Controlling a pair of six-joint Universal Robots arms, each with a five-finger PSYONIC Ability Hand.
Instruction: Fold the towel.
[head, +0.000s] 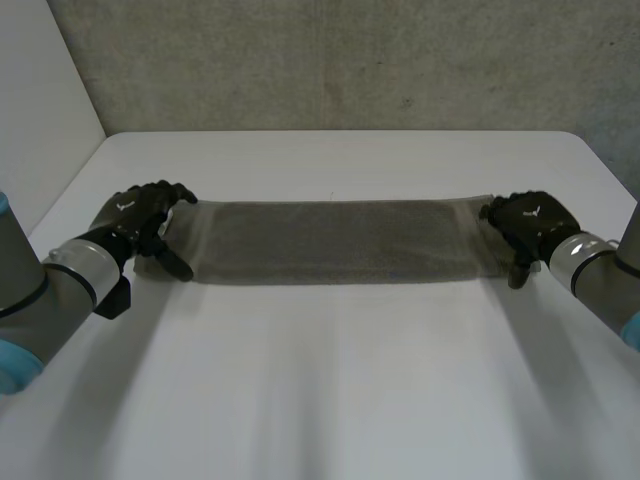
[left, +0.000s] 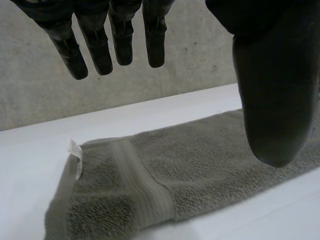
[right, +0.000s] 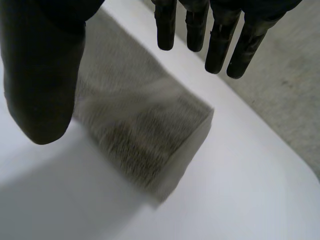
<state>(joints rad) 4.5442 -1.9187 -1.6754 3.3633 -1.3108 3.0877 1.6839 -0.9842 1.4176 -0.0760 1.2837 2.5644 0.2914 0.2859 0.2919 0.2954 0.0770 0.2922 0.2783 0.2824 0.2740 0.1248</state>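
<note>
Counter: a white top is being used to carry the towel, with both arms being brought in over its near part.
Left arm: it is being reached in from the near left side toward the towel's left end.
Right arm: it is being reached in from the near right side toward the towel's right end.
Left hand: it is being held at the towel's left short end. The fingers are being kept straight and apart from the thumb, above the cloth, with nothing being gripped.
Right hand: it is being held at the towel's right short end. The fingers are being kept straight, with the thumb set wide, over the thick end, with nothing being gripped.
Towel: a grey-green strip is being kept flat across the middle of the counter, between the two hands.
Tag: a small white one is being shown at the towel's left corner.
Wall: rough grey, it is being seen beyond the counter's far edge.
</note>
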